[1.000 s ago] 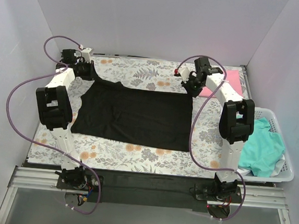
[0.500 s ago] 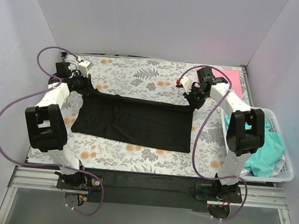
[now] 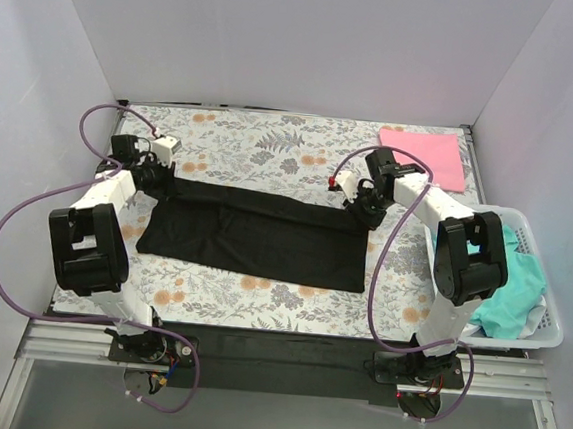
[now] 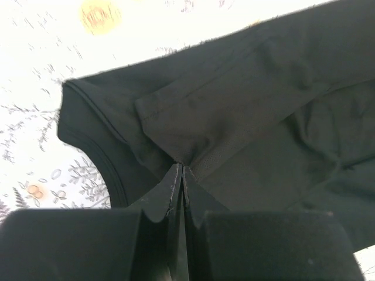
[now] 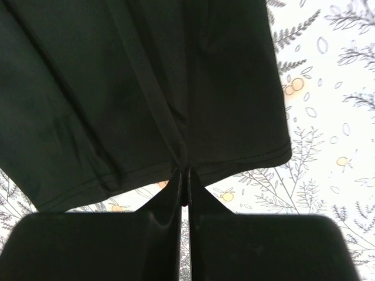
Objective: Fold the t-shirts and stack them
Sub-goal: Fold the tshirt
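The black t-shirt [image 3: 255, 234] lies spread across the middle of the floral cloth, its far edge lifted and drawn toward the near side. My left gripper [image 3: 155, 176] is shut on its far left corner; the left wrist view shows the collar and sleeve [image 4: 193, 117] pinched at my fingertips [image 4: 180, 170]. My right gripper [image 3: 365, 207] is shut on the far right corner; the right wrist view shows the hem [image 5: 146, 88] pinched there [image 5: 183, 171]. A folded pink t-shirt [image 3: 422, 157] lies at the far right. A teal t-shirt [image 3: 506, 284] lies crumpled in the basket.
A white lattice basket [image 3: 547, 333] stands at the right edge of the table. The floral table cloth [image 3: 243, 140] covers the table between white walls. Purple cables loop from both arms.
Both grippers have moved toward the near side and lower, drawing the black t-shirt's far edge over the rest of it. The pink t-shirt at the far right has come fully into view.
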Robot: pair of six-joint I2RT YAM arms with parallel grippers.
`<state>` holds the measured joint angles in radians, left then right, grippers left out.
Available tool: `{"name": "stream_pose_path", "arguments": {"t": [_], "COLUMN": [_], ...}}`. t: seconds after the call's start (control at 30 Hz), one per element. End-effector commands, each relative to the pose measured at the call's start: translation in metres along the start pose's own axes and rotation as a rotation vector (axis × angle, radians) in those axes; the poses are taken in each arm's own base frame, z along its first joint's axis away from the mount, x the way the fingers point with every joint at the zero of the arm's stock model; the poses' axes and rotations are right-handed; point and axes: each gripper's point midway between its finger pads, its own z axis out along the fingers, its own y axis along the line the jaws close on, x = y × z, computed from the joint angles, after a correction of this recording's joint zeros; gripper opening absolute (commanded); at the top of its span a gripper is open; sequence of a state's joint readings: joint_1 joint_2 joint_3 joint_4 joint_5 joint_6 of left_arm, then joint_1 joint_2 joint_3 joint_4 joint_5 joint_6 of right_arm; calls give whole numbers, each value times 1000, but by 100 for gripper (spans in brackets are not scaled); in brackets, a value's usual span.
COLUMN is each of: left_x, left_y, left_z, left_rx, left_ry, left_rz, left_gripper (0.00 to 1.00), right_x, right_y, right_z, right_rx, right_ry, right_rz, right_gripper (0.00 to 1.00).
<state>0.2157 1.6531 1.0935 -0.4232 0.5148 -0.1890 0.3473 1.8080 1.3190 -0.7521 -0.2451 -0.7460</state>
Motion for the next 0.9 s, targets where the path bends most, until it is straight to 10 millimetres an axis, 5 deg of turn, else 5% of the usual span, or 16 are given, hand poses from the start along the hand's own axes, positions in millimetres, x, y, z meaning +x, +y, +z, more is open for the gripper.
{"name": "stream_pose_path", "arguments": {"t": [0.0, 0.17, 0.3, 0.57, 0.87], "left_x": [17, 30, 19, -34, -12], "left_y": [5, 5, 10, 17, 13], "left_z": [3, 9, 9, -12, -12], "left_rx": [-19, -17, -26, -39, -12], "left_ry": [36, 72, 66, -33, 23], "left_rz": [15, -10, -39, -32, -44], "left_gripper": [0, 0, 0, 0, 0], "right_x": [6, 12, -1, -27, -5], "right_y": [0, 0, -15, -36, -12], "right_z": [9, 15, 4, -26, -13], "right_rx": [-9, -13, 43, 135, 61], "right_ry": [11, 31, 17, -42, -2], "right_rz": [-14, -10, -22, -45, -44], "right_gripper": [1, 1, 1, 1, 1]}}
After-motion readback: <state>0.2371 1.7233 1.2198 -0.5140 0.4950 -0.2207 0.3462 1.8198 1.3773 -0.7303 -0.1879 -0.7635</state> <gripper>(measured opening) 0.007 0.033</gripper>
